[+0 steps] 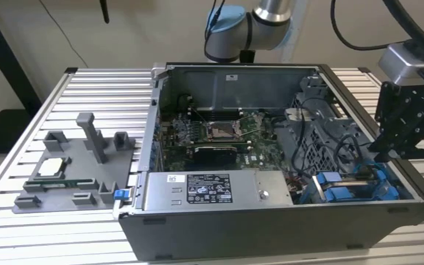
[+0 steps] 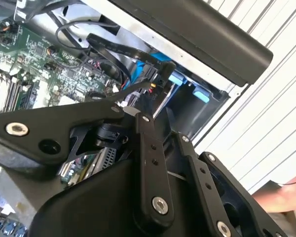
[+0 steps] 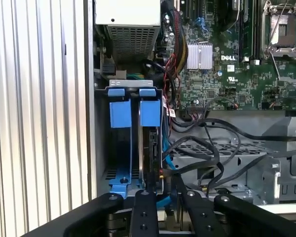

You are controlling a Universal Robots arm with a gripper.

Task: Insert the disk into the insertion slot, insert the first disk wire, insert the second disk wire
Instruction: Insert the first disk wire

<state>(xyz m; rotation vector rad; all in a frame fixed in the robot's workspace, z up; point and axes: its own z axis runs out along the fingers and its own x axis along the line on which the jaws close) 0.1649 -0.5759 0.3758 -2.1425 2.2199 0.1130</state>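
Resting on the slatted table (image 1: 20, 237), the open case (image 1: 271, 232) has its board (image 3: 212, 74) facing up, and the work is at the corner on the exterior view's right. There the slot (image 3: 130, 85) is a bay with blue guides. The disk (image 3: 150, 148) already stands in it on edge, its blue tab level with the tab beside it, so I judge it seated. The gripper (image 3: 160, 190) hangs just over the disk's exposed end. It is open and not closed on anything. A bundle of black wires (image 3: 202, 148) loops across the cage right beside the gripper, some strands touching or nearly touching its links. A small plug (image 3: 160, 173) with a yellow and red lead sits at the disk's end just ahead of the tip; whether it is mated I cannot tell. The main risk, as I judge it, is a skewed approach: if the plug meets the disk's socket tilted or off to one side, pressing down would jam it or bend the contacts instead of seating it. The loose wires could also catch on the links and drag the plug off line, or pull a lead free. A hard push could also shift the disk in its guides, since only the blue clips hold it there
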